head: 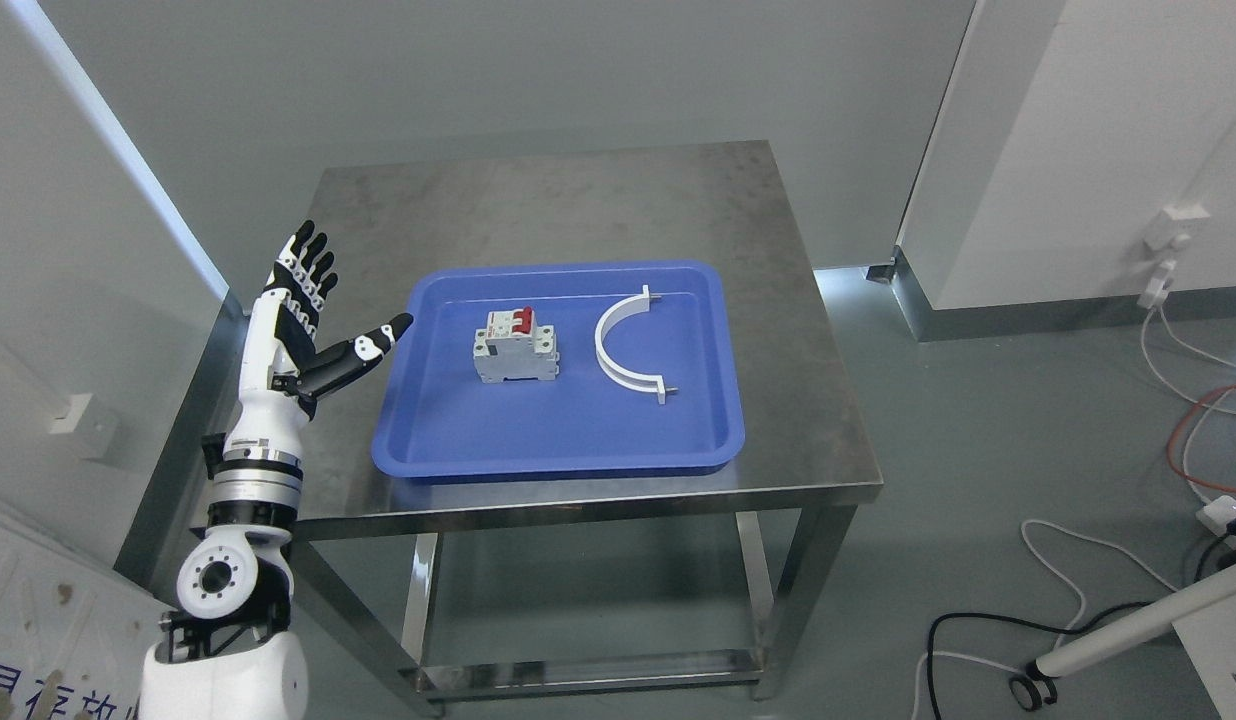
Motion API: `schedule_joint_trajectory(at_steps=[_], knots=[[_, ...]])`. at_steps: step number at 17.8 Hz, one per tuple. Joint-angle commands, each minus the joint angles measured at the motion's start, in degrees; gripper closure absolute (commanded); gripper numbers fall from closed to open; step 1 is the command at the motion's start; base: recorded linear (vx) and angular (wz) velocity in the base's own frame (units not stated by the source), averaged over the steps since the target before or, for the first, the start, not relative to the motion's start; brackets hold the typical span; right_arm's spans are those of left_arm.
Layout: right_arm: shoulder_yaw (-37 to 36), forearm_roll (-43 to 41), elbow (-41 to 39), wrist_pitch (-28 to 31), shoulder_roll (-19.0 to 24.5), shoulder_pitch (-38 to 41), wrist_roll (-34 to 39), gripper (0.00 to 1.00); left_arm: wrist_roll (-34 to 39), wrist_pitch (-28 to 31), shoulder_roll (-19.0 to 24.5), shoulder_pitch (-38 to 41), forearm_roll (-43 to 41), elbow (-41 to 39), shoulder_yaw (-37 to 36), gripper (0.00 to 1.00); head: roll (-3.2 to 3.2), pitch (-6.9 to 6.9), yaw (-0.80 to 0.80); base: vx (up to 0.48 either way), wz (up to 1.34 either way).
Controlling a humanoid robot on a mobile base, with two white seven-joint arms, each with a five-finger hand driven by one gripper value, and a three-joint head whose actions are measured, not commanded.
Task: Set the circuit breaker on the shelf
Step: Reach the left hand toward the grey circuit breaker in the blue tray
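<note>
Fingers spread wide and holding nothing, the left robot hand (303,320) stands upright at the left edge of the surface (578,200), palm turned toward the tray, with its arm rising from the lower left corner. The robot hand is jointed, white plastic with black fingers (313,258), four pointing up; its thumb reaches sideways, the tip near the tray's left rim.

One blue plastic tray (558,450) lies on the surface: a shallow rectangle with rounded corners and a raised lip. Two things lie inside it. One circuit breaker (516,346), a boxy light grey block with red switch levers on top, sits in the tray's middle left part. Just to its right, apart from it, lies one white half-ring clamp (628,345), thin and curved, with a small pin at each end.

The surface is a square table of dull brushed steel on metal legs, with a lower shelf (588,672) beneath.
</note>
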Motion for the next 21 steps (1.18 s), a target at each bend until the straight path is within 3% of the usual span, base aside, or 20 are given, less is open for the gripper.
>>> schedule_joint_trajectory(at_steps=[1,4,8,10,15,18,21], knots=[[1.14,-0.06,0.0,1.7,-1.0,0.0,0.29,0.0,-0.04,-0.13,1.0,0.89,-0.35,-0.13,0.48,0.0,0.0,0.0,0.0,0.0,0.0],[1.14,0.02,0.0,1.79,-1.0,0.0,0.38,0.0,-2.22,-0.4,2.8,-0.16,-0.26,-0.04,-0.04,0.0,0.0,0.0,0.0,0.0,0.0],[1.14,0.02,0.0,1.79,-1.0,0.0,0.38,0.0,-18.46,0.3,12.02,-2.36,-1.75,1.19,-5.04,0.01,0.0,0.0,0.0,0.0,0.0],[1.14,0.02,0.0,1.79,-1.0,0.0,0.29,0.0,-22.61,0.57,14.41,-4.81,-5.17,1.63,-7.94,0.02,0.0,0.0,0.0,0.0,0.0],[1.14,0.02,0.0,1.7,-1.0,0.0,0.38,0.0,-24.56,6.89,13.8,-9.83,-13.78,4.44,-15.77,0.02,0.0,0.0,0.0,0.0,0.0],[1.14,-0.06,0.0,1.79,-1.0,0.0,0.38,0.0,-24.56,7.07,12.75,-9.84,-20.37,5.84,-16.13,0.05,0.0,0.0,0.0,0.0,0.0],[1.14,0.02,0.0,1.79,-1.0,0.0,0.29,0.0,-23.95,6.81,8.89,-9.92,-24.07,9.18,-15.07,0.08,0.0,0.0,0.0,0.0,0.0]])
